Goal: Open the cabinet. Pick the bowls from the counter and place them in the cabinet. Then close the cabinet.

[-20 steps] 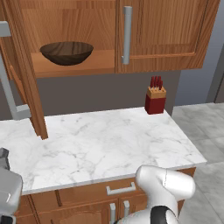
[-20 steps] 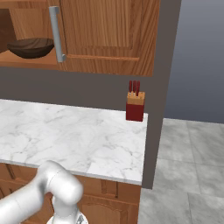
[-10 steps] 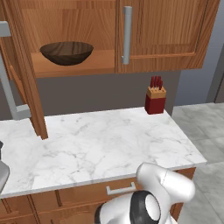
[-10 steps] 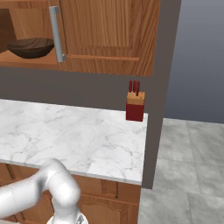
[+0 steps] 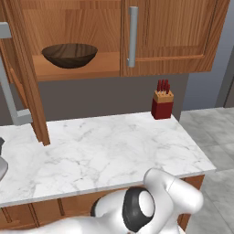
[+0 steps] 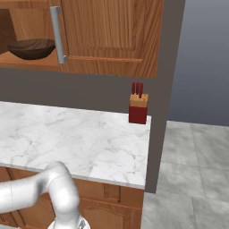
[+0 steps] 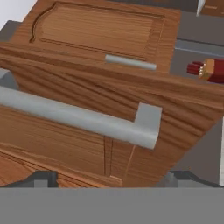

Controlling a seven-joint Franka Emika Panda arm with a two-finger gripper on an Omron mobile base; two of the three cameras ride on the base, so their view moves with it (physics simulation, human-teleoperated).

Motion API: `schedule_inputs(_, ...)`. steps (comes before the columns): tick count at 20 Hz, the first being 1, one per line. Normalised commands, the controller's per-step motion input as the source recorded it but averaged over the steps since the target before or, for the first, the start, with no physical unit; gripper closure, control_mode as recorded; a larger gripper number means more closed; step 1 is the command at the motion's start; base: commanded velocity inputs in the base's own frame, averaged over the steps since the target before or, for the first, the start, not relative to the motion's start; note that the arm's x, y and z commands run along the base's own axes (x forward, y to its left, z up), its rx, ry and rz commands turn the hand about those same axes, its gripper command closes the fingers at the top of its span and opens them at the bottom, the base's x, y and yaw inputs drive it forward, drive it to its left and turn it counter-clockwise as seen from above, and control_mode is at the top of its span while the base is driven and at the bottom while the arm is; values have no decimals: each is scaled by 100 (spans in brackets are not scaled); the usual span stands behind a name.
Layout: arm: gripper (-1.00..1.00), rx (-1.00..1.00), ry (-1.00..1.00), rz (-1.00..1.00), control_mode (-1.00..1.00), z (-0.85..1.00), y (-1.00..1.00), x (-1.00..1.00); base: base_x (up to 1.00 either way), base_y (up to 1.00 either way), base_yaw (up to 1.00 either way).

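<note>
Since a second ago the arm's white elbow has swung higher and further left along the bottom of the left base view, while the counter and cabinet sit as they did.

The cabinet [image 5: 169, 36] hangs above the counter [image 5: 109, 151] with its left door [image 5: 25, 73] swung open toward the camera and its right door shut. On the open shelf rests the dark wooden bowl [image 5: 70, 55]; from the right base view the same bowl [image 6: 32, 48] sits just left of the shut door's grey bar handle [image 6: 57, 33]. A red knife block [image 5: 162, 100] stands at the back of the counter, near its right end.

In the hand view the gripper [image 7: 111, 179] stands wide, its dark fingertips [image 7: 41, 178] far apart at the bottom edge, holding nothing. Just ahead of it lies the open door's long grey handle [image 7: 83, 118].
</note>
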Motion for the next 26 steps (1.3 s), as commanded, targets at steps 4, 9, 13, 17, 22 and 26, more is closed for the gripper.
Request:
schedule_inputs(4, -100, 0, 0, 0, -100, -15, 0, 62, 0, 0, 0)
schedule_inputs(9, -100, 1, -3, 0, -100, 0, -3, 56, 0, 0, 0)
schedule_inputs(13, -100, 12, -10, -1, -100, -1, -3, 56, 0, 0, 0)
schedule_inputs(17, -100, 14, -9, -2, -100, -26, 0, 55, 0, 0, 0)
schedule_inputs(22, -100, 15, -20, 0, -100, -68, -4, 42, 0, 0, 0)
schedule_inputs(26, -100, 13, -28, -1, -100, -31, -7, 46, 0, 0, 0)
